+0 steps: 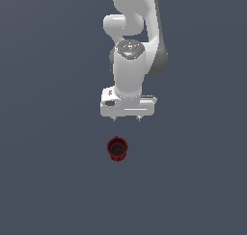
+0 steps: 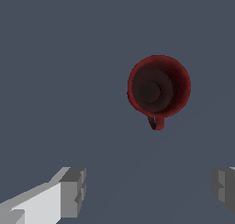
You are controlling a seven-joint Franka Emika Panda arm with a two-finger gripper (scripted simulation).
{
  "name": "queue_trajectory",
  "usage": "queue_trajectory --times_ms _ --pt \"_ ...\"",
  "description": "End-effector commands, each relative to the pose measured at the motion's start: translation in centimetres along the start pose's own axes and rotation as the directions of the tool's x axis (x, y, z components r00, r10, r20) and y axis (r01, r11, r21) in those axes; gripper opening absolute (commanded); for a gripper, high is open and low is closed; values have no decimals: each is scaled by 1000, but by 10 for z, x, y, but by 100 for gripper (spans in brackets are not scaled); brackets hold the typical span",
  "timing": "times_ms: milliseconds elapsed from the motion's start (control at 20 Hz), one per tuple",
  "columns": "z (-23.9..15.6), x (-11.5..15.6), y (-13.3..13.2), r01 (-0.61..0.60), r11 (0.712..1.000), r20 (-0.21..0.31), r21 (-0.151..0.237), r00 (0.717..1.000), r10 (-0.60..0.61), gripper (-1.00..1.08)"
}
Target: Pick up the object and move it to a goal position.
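On bare grey floor [image 1: 48, 181], the red cup [image 1: 117, 149] stands upright, apart from the wide-spread, empty hand [image 1: 126, 118].

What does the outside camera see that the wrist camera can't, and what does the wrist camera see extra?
Only the exterior view shows the white arm reaching down, with the whole gripper hanging above the floor, apart from the red cup. Only the wrist view looks straight into the cup, showing its dark inside and a small handle sticking out from the rim; it also shows the two grey fingertips spread wide apart. Both views share the cup standing upright and alone on the plain grey floor, not yet between the fingers.
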State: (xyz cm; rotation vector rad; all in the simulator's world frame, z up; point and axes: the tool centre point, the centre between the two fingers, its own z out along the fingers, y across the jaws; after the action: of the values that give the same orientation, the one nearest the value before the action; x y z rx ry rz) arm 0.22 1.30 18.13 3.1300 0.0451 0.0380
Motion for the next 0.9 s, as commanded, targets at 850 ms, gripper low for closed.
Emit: queue_trajectory --times_ms 850 --pt "2 -1 -11 -31 1000 5 -2 1000 31 68"
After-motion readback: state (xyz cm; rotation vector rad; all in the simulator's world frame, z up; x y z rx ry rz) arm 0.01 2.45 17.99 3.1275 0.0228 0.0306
